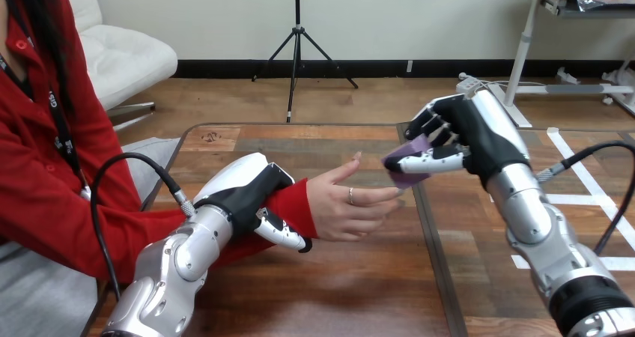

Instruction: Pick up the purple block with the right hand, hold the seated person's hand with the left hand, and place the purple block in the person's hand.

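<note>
Holding the block (404, 174) at the fingertips of the person's hand (352, 206).
The right hand (472, 131) pinches the purple block between thumb and curled fingers, up off the table (337, 292); whether the block touches the person's fingertips cannot be told. The person's hand lies open, thumb raised, reaching toward the block. The left hand (251, 195) is clamped on the red-sleeved wrist (296, 202), palm on top and thumb along its near side.
</note>
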You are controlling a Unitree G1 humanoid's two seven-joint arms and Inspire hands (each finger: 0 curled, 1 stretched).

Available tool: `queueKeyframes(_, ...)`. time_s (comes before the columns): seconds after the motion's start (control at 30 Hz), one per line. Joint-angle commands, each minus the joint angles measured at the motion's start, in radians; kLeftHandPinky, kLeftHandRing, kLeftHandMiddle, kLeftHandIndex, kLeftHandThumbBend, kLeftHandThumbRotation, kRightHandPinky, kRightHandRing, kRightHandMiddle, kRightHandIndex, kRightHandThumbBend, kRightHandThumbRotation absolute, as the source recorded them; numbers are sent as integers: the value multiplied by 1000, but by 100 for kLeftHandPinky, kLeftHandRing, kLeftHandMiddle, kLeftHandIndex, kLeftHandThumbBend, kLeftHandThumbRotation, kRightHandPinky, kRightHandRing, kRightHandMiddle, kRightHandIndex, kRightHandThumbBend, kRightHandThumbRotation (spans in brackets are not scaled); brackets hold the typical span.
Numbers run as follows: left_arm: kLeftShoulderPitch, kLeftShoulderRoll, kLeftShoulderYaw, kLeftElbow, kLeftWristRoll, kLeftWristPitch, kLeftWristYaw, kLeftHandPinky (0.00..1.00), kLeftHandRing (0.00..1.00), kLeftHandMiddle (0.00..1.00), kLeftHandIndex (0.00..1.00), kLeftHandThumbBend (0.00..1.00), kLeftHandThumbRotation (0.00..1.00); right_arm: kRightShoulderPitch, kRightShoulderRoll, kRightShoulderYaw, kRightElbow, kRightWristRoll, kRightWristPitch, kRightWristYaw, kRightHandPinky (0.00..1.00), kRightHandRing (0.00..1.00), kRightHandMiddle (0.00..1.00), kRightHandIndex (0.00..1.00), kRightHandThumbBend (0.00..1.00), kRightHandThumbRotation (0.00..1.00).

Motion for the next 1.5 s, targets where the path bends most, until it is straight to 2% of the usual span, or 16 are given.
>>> queueKeyframes(0.0,-472,-167,-23,-139,-81,-174,92,20,26,35,34,66,0,-119,38,34,-246,-29,-111,-15,15,19,25,30,67,0)
queueKeyframes(0.07,-473,-167,-22,-137,-81,-177,93,20,26,35,34,66,0,-121,34,46,-248,-54,-124,-28,12,16,22,30,63,0)
queueKeyframes(0.2,-478,-167,-23,-139,-80,-175,94,20,26,35,34,66,0,-117,47,49,-274,-45,-94,14,12,17,24,34,59,0)
queueKeyframes(0.3,-481,-167,-22,-139,-81,-180,97,20,27,35,34,65,0,-113,56,50,-291,-45,-75,32,17,24,32,41,58,0)
queueKeyframes(0.33,-482,-166,-23,-138,-81,-183,99,20,26,35,34,64,0,-111,58,51,-294,-47,-74,31,22,29,38,45,60,0)
queueKeyframes(0.47,-484,-166,-23,-140,-82,-185,103,20,26,35,34,63,0,-107,70,50,-298,-44,-81,36,29,37,46,50,63,0)
queueKeyframes(0.67,-489,-163,-25,-138,-79,-192,113,19,26,34,34,62,0,-94,92,48,-336,-38,-28,61,40,52,62,59,67,0)
queueKeyframes(0.8,-492,-162,-23,-138,-82,-195,114,19,25,34,34,62,0,-86,106,46,-351,-33,-24,71,45,58,68,63,68,0)
queueKeyframes(0.93,-494,-161,-20,-134,-86,-203,118,19,25,34,34,62,0,-78,112,48,-366,-37,-18,81,54,71,79,70,66,0)
queueKeyframes(1.0,-495,-159,-19,-131,-87,-209,121,19,25,34,34,62,0,-72,114,50,-375,-38,-22,85,57,74,81,72,66,0)
queueKeyframes(1.1,-497,-157,-18,-128,-89,-214,123,19,25,34,34,62,0,-63,114,52,-389,-43,-30,90,60,75,80,71,65,0)
queueKeyframes(1.2,-499,-158,-17,-127,-91,-214,123,19,25,34,34,63,0,-54,114,52,-404,-40,-42,96,60,71,76,67,64,0)
queueKeyframes(1.23,-499,-158,-17,-127,-91,-214,123,19,25,34,34,63,0,-50,115,51,-408,-36,-47,99,56,65,70,63,65,0)
queueKeyframes(1.47,-503,-154,-15,-127,-89,-210,125,19,25,34,33,63,0,-26,131,38,-435,-7,-64,118,46,50,55,51,67,0)
